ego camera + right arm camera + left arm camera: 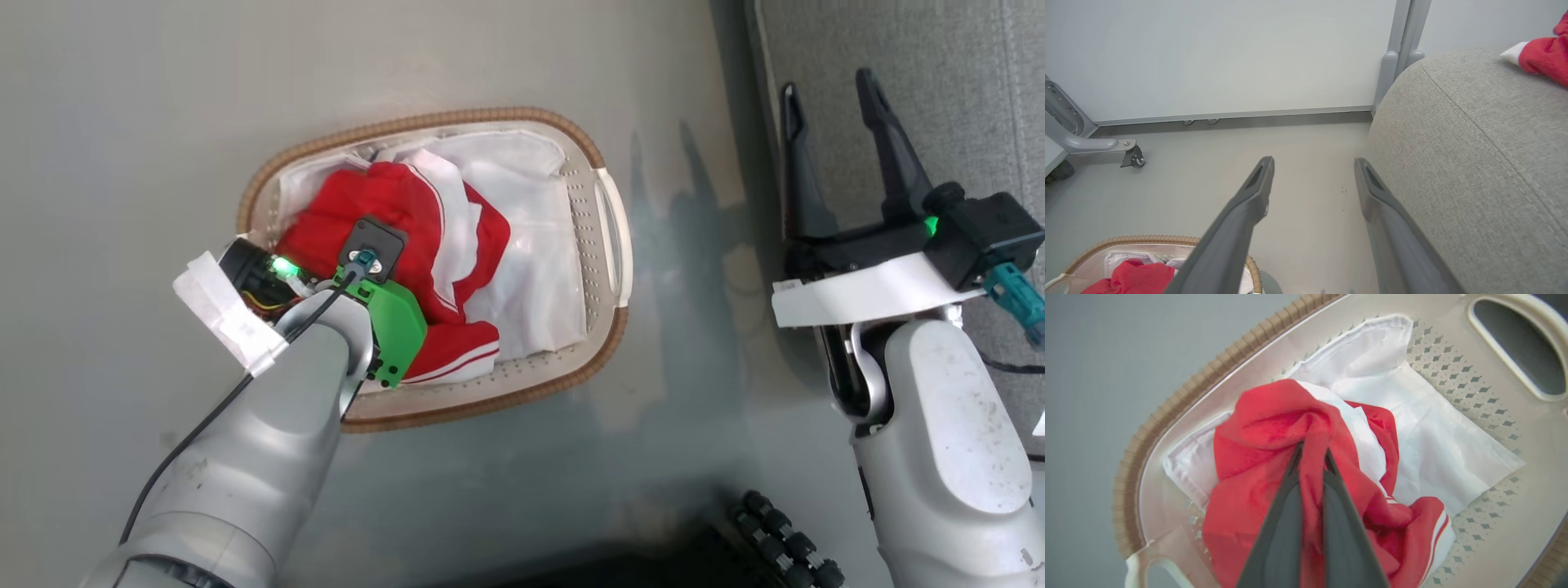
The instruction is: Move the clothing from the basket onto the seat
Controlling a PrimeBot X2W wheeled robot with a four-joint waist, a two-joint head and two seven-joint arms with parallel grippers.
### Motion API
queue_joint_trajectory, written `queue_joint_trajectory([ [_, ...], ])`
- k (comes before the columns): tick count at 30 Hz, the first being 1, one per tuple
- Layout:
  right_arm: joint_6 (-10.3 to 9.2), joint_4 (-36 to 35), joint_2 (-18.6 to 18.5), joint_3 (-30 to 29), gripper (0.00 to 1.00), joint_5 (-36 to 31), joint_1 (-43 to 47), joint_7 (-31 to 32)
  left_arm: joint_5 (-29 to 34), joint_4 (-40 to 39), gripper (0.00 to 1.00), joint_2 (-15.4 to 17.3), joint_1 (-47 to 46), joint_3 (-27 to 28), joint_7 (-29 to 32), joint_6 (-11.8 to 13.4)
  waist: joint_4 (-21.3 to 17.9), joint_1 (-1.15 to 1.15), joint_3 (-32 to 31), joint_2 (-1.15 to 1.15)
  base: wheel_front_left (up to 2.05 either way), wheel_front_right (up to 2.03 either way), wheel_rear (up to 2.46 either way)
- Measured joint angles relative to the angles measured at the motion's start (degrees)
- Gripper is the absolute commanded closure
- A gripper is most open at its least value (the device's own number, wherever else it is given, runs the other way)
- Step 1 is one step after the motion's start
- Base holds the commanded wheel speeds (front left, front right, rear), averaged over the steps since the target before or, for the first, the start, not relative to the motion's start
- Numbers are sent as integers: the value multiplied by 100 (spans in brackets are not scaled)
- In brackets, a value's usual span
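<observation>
The basket point(571, 384) stands on the floor, holding bunched red clothing point(384, 212) with white panels on top of a white liner sheet point(539, 245). My left arm reaches down into it. In the left wrist view my left gripper point(1312, 451) is shut on a fold of the red clothing point(1257, 465) inside the basket point(1167, 412). My right gripper point(829, 94) hangs open beside the grey seat point(963, 82), with nothing between its fingers. The right wrist view shows that gripper point(1312, 167) open above the floor, the seat point(1474, 163) to its right, and another red garment point(1545, 55) lying on the seat.
Grey floor surrounds the basket. In the right wrist view a white wall panel point(1229, 57) with a grey post point(1400, 53) stands behind, and a castor foot point(1133, 155) sits at the left. A dark ribbed part of my base point(784, 539) shows at the bottom.
</observation>
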Motion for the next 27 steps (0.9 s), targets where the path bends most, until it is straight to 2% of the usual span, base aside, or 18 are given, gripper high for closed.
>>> queue_joint_trajectory([
  [8,0,387,4,-169,0,-218,388,0,-372,-1015,100,-5,279,-508,-201,-111,195,0,-736,0,0,0,0],
  [17,0,765,3,-288,0,-330,996,0,-824,-2058,100,1,380,-1156,-94,-136,442,-1,-1793,0,0,0,0],
  [27,0,1015,1,-249,0,-328,1593,0,-1367,-3093,100,481,224,-1580,503,-146,640,-1,-3072,0,0,0,0],
])
